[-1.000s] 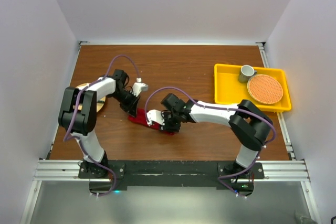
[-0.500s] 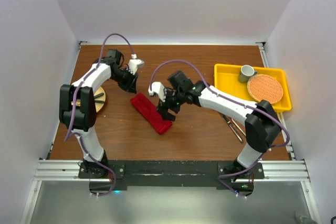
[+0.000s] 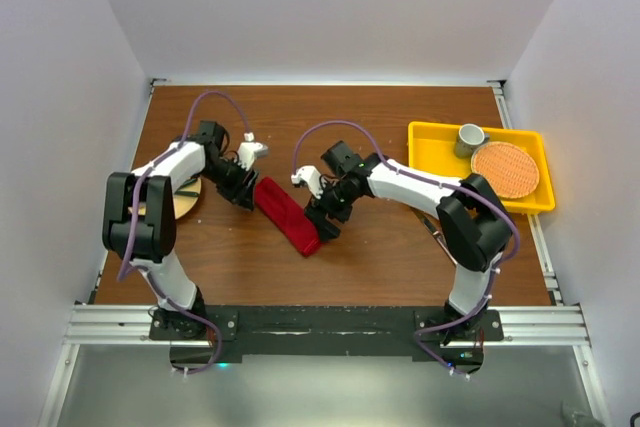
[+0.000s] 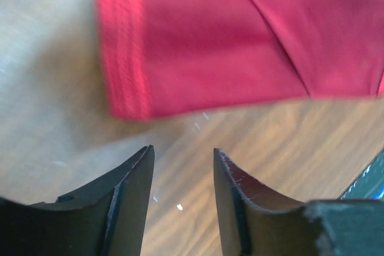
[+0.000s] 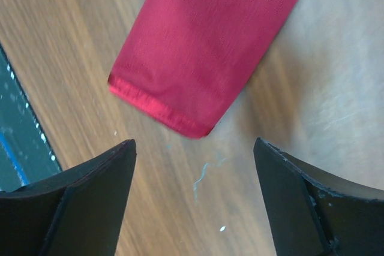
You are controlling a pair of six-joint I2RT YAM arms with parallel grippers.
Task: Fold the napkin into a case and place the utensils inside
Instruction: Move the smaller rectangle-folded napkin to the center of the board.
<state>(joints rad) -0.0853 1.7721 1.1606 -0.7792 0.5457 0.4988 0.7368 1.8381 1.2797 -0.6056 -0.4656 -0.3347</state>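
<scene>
1. The case (image 3: 286,215), deep-red fabric folded into a narrow strip, lies flat and slantwise on the brown wooden surface (image 3: 380,267), left of centre, between the two arms.
2. In the left wrist view the case (image 4: 228,46) shows a stitched hem at one end and a diagonal fold line across its face.
3. The left hand (image 3: 243,192) hangs at the far end of the strip. Its fingers (image 4: 135,184) are partly spread with bare wood between them, and the hem lies just beyond the tips, untouched.
4. The right hand (image 3: 325,223) hangs beside the near end. Its fingers (image 5: 102,178) are spread wide and grip nothing. The hemmed corner of the case (image 5: 210,46) lies just ahead of the gap.
5. The utensils (image 3: 433,226) show only as thin silver slivers on the wood beside the right arm's elbow, which hides most of them. They lie well apart from the case.
6. A yellow tray (image 3: 430,162) sits at the right edge, holding a grey cup (image 3: 470,137) and a round orange woven mat (image 3: 505,169).
7. A round wooden disc (image 3: 187,202) lies at the left edge, partly under the left arm.
</scene>
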